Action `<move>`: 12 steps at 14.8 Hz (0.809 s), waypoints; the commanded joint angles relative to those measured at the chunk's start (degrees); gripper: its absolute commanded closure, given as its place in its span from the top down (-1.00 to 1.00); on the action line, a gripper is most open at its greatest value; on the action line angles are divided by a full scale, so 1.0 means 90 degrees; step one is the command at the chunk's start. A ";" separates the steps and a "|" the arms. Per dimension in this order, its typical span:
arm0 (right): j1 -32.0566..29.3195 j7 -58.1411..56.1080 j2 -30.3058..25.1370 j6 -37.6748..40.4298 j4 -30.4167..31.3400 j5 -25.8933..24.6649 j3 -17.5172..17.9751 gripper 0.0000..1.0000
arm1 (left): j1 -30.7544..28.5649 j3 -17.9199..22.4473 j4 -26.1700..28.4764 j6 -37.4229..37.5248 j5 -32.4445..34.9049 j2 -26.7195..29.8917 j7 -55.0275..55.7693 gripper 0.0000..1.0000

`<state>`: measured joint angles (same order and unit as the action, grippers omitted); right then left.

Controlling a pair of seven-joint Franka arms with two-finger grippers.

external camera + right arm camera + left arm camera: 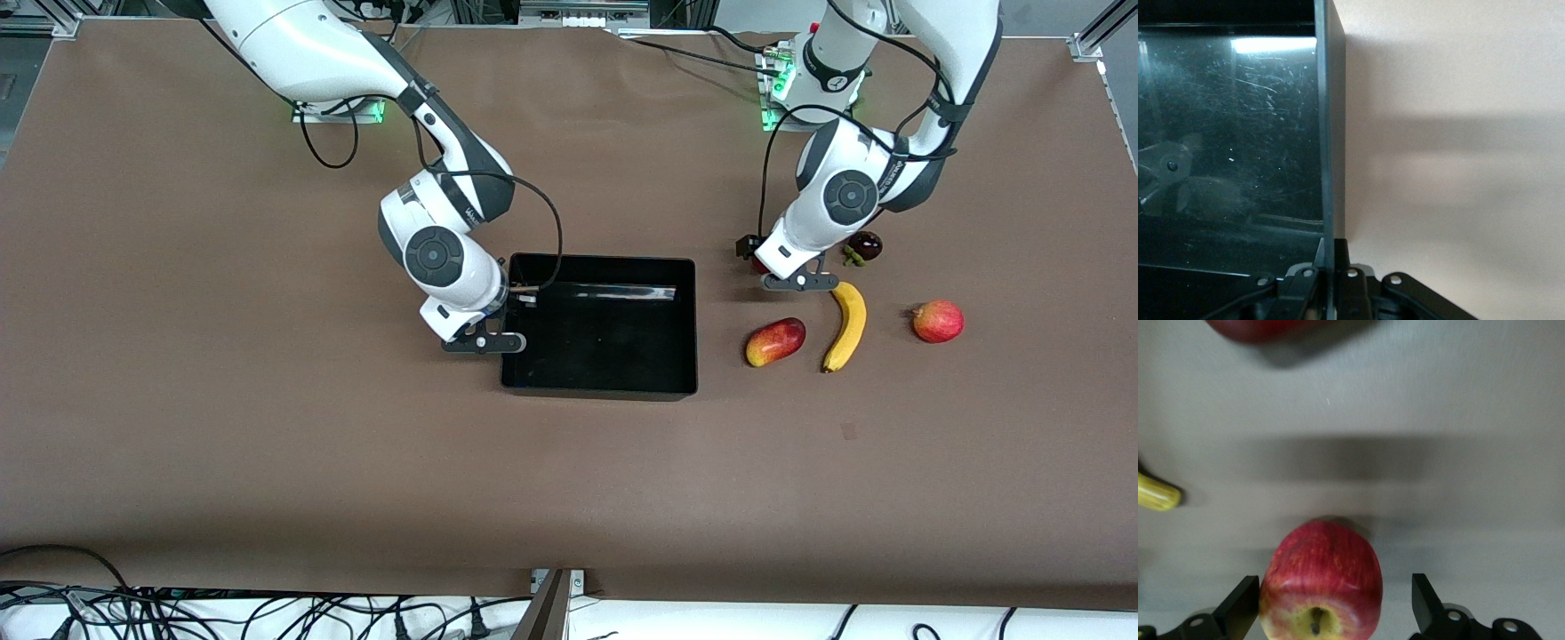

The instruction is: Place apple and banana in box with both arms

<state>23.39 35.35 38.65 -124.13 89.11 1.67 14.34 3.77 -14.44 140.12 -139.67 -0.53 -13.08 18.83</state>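
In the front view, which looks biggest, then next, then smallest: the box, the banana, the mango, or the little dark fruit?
1. The box, by far.
2. The banana.
3. The mango.
4. The dark fruit, partly hidden by the left arm, so its full size is unsure.

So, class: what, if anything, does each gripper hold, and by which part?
The right gripper is shut on the glossy black plastic box, pinching its side wall. The left gripper holds nothing; its open fingers straddle the small red apple.

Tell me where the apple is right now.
The apple sits on the table between the open fingers of the left gripper, beside the banana near its farther end.
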 commanded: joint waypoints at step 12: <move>0.0575 0.0731 0.0325 -0.0172 -0.0409 -0.0157 0.0028 0.65 | 0.0069 -0.0055 -0.3143 0.3866 0.0625 -0.0060 -0.0022 -0.24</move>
<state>28.53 40.72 40.80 -125.36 87.54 1.25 14.35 3.80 -14.55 119.98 -112.16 4.32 -12.91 18.80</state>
